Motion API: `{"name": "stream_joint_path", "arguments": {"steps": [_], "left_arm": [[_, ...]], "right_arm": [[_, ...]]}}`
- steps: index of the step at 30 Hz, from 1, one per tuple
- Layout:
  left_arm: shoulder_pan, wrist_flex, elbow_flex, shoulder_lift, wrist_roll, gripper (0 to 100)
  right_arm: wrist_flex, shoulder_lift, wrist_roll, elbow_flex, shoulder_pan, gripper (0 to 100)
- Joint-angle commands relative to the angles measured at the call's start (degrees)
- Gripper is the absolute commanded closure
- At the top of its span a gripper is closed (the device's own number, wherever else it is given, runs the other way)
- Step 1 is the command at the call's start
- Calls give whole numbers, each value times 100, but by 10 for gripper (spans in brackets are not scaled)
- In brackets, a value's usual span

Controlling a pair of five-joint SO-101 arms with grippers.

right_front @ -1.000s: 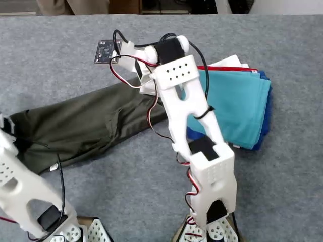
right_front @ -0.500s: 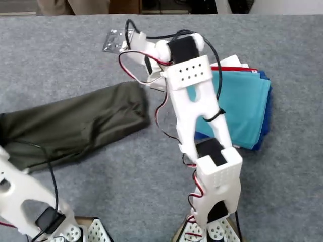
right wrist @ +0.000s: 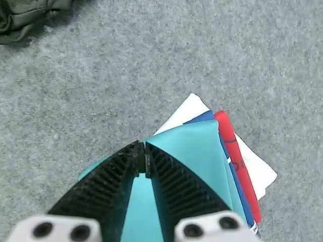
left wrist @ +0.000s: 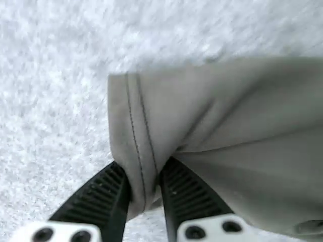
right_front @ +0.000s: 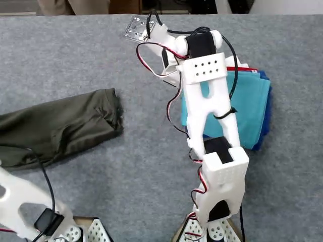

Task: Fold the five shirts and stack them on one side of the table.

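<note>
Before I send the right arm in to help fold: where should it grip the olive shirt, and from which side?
Probably the shirt by its free folded end nearest the stack, coming from the stack's side: that end faces the right pincer, and the left pincer clamps a stitched hem.

The table [right_front: 60, 60] is covered edge to edge in a grey, felt-like cloth with a short, fuzzy nap, which shows as a coarse speckled weave in the right wrist view [right wrist: 242, 55] and as a pale fuzz in the left wrist view [left wrist: 55, 75]. The light is even and soft, and the shadows on the cloth are faint. Past the far edge lies a narrow strip of room: tan and brown shapes [right_front: 75, 6] to one side, dark clutter [right_front: 202, 5] in the middle and a pale surface [right_front: 285, 6] at the other end, too little of each to tell what it is.
</note>
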Motion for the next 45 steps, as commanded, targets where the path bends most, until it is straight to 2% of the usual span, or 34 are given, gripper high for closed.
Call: {"name": "stream_joint_path", "arguments": {"steps": [1,5,10,16,19,24,30,33,37,42,45], "left_arm": [[730,88,642,-954,334,982],[1864,88,2180,-2114,563,982],[3604,79,3886,-3398,853,981],[5512,44,4791,-4022,1284,981],[6101,-422,4809,-3846,1688,981],[6576,-1108,4782,-3143,2356,981],[6356,-1090,4782,-2677,2743,971],[5943,-730,4466,-2677,2743,867],[4985,53,2936,-2677,2752,751],[3473,79,1380,-2677,2716,747],[2699,79,1196,-2677,2716,747]], "right_arm": [[62,-347,-185,-171,-84,993],[62,-400,-615,-444,-312,993],[62,-400,-659,-1068,-321,993],[97,-391,-659,-1314,-13,993],[105,-365,-659,-1305,136,993],[105,-365,-659,-1305,435,993],[105,-374,-659,-1024,514,993],[105,-374,-651,-681,356,993],[97,-365,-659,-286,-136,993],[-352,-356,-747,233,-875,993],[-923,-356,-1275,462,-1174,993]]}}
